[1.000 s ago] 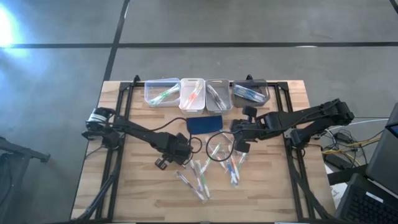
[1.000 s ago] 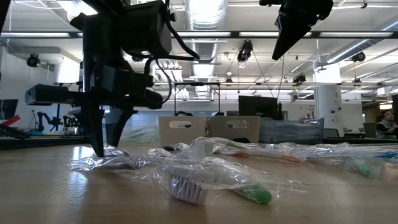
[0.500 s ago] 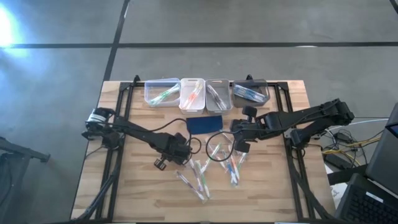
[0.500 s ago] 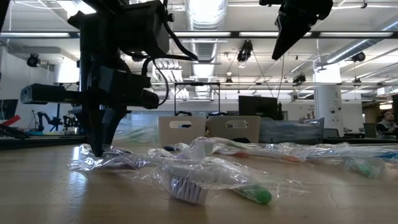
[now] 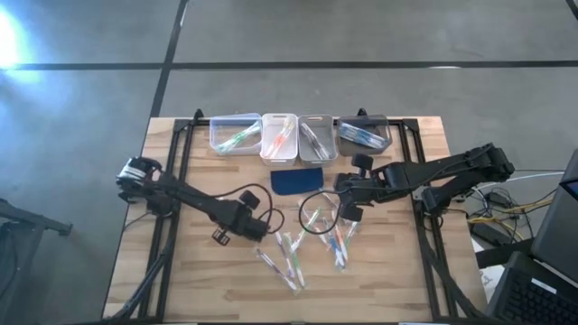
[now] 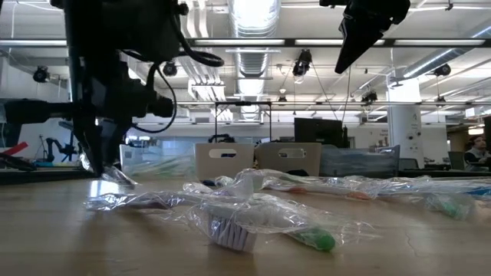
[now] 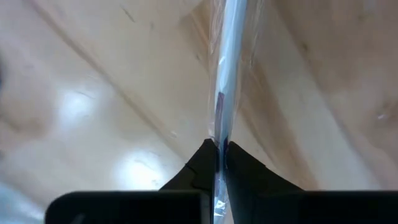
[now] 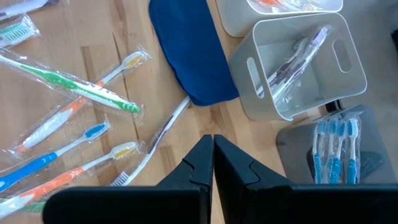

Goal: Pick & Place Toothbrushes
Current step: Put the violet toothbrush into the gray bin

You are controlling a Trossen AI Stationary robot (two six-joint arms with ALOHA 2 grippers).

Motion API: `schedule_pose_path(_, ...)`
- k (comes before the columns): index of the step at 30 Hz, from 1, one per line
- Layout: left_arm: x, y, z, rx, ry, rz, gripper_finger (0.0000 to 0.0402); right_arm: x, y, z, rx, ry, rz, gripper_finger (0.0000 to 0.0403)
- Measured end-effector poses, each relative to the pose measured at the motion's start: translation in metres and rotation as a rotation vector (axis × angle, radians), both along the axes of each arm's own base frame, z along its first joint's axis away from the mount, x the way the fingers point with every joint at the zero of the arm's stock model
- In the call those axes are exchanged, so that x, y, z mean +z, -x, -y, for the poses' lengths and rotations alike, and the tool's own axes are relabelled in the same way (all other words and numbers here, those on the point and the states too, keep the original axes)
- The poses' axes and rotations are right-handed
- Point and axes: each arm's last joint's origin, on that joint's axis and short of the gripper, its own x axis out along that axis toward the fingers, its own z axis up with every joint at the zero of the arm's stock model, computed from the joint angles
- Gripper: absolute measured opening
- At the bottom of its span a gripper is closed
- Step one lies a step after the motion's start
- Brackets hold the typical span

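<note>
Several wrapped toothbrushes [image 5: 312, 242] lie in a loose pile on the wooden table, near the middle. My left gripper [image 5: 259, 235] stands at the pile's left edge, pointing steeply down and shut on the handle of a wrapped white and purple toothbrush [image 7: 229, 68]. My right gripper [image 5: 352, 213] hangs shut and empty above the pile's right side, near a dark blue pad [image 5: 298, 179]. Its wrist view shows green, orange and blue toothbrushes [image 8: 74, 134] lying flat below it. My left gripper pinches the toothbrush's handle through its clear wrapper [image 7: 219, 140] between its two fingers, which come from above. The wrapped toothbrush runs straight away from the fingertips. In the low view the pinched part [image 6: 115, 175] is raised, while the rest [image 6: 142, 202] lies on the table.
Four small bins [image 5: 235, 134] [image 5: 281, 135] [image 5: 318, 135] [image 5: 364, 134] stand in a row along the far edge, each holding toothbrushes. Black frame rails run down both sides of the table. Bare wood lies left of and nearer than the pile.
My left gripper has shut on the wrapped toothbrush's handle. It has then moved toward the table's left edge and slightly up, tipping as it went. The pinched part of the handle has come up off the table; the rest of that toothbrush stays down.
</note>
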Motion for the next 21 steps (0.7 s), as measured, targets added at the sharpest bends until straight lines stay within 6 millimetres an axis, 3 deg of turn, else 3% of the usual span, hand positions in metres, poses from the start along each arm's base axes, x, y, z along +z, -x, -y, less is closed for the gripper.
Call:
schedule_pose_path(10,0.008,-0.005,0.016,-0.191,-0.349,0.165,0.0022,0.0,0.0,0.0,0.0,0.0,0.002,0.0008)
schedule_pose_path(21,0.025,-0.042,0.027,-0.345,-0.627,0.477,0.0022,0.001,-0.001,0.0,-0.038,-0.023,0.034,0.0008)
